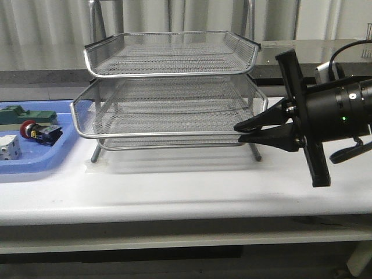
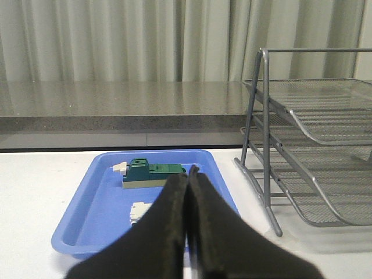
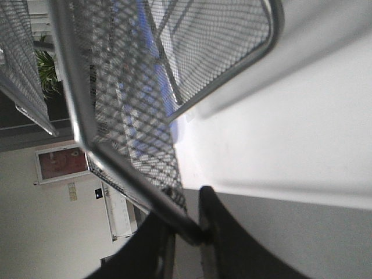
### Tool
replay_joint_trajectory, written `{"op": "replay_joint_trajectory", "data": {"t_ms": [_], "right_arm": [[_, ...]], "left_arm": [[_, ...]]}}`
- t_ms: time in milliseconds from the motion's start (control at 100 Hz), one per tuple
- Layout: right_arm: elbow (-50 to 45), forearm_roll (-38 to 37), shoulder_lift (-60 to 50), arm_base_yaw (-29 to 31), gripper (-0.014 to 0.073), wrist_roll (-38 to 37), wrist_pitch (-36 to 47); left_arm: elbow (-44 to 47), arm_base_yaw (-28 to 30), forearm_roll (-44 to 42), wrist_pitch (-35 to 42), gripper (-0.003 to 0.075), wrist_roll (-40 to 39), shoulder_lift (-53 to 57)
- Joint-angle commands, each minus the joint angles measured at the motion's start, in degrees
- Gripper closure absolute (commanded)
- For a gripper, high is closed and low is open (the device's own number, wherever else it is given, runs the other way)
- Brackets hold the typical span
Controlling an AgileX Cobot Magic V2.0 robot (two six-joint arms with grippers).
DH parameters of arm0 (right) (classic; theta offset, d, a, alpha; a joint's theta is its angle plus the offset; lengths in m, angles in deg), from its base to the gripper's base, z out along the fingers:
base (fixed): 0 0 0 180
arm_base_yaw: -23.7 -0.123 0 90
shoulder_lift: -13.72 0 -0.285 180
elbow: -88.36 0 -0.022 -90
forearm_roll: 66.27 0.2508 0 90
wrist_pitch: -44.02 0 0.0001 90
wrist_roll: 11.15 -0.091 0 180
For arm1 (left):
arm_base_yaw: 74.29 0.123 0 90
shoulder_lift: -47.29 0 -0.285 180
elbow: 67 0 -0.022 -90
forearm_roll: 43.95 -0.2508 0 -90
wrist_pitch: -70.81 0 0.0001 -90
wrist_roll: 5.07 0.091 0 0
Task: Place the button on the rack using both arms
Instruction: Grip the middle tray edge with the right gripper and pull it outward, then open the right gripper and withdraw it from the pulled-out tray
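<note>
Front view: one rack (image 1: 168,87) sits center on the white surface (image 1: 186,186), two mesh tiers visible. The right tool (image 1: 240,132) comes in from 3 o'clock, tips at the rack's right edge by the lower tier; from here can't tell if it has a grip. The button (image 1: 29,128), red cap, lies in the blue tray (image 1: 35,164) at 9 o'clock of the rack, well apart from it. Also in the tray: one green block (image 1: 23,113) and one white cube (image 1: 10,147). Left arm not seen in this view.

Left wrist view: left tool (image 2: 187,232) has its fingers pressed together w/ nothing between them, hovering above the tray's near rim. Green block at 12 o'clock of the fingertips, white cube partly hidden behind the left finger. Button not visible here, prob. hidden behind the fingers. Rack off at 3 o'clock.

Right wrist view: right tool's fingers (image 3: 224,232) are clamped on the rack's wire rim, rim bar pinched between them.

Step in hand, as I judge it: right arm slides the rack's lower tier out while the left one waits. To do it well: keep the right grip firm but don't drag or tip the rack; left tool must spread its fingers before dropping on the button, and grab the body or collar, not the rounded cap, which would likely slip.

Count: 1 button, 1 rack, 1 tray, 1 block, 1 cube, 2 tools.
</note>
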Motion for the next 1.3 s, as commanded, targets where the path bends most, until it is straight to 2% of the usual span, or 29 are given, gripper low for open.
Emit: {"op": "replay_joint_trajectory", "data": {"t_ms": [0,490,800,850,920,1040,1110,1170,1290], "right_arm": [[-2.1,-1.1,-3.3,-0.4,0.0633,2.8,-2.9],[-12.8,-1.1,-7.8,-0.4,0.0633,6.2,-2.8],[-14.6,2.1,-8.4,-0.4,0.0620,9.7,-3.3],[-14.6,2.8,-8.4,-0.4,0.0592,10.4,-4.0],[-14.6,3.9,-8.4,-0.4,0.0505,11.3,-5.1],[-14.6,5.3,-8.4,-0.4,0.0267,12.7,-7.4],[-14.5,5.3,-8.4,-0.4,0.0156,12.8,-8.5],[-14.5,5.3,-8.5,-0.4,0.0116,12.8,-9.0],[-14.5,5.3,-9.3,-0.4,0.0120,12.8,-9.8]], "left_arm": [[3.1,-0.6,0.4,4.4,0.0741,-0.7,1.8],[3.1,-0.6,0.4,4.4,0.0741,-0.7,1.8],[3.1,-0.6,0.4,4.4,0.0741,-0.7,1.8],[3.1,-0.6,0.4,4.4,0.0741,-0.7,1.8],[3.1,-0.6,0.4,4.4,0.0741,-0.7,1.8],[3.1,-0.6,0.4,4.4,0.0741,-0.7,1.8],[3.1,-0.6,0.4,4.4,0.0741,-0.7,1.8],[3.1,-0.6,0.4,4.4,0.0741,-0.7,1.8],[3.1,-0.6,0.4,4.4,0.0741,-0.7,1.8]]}}
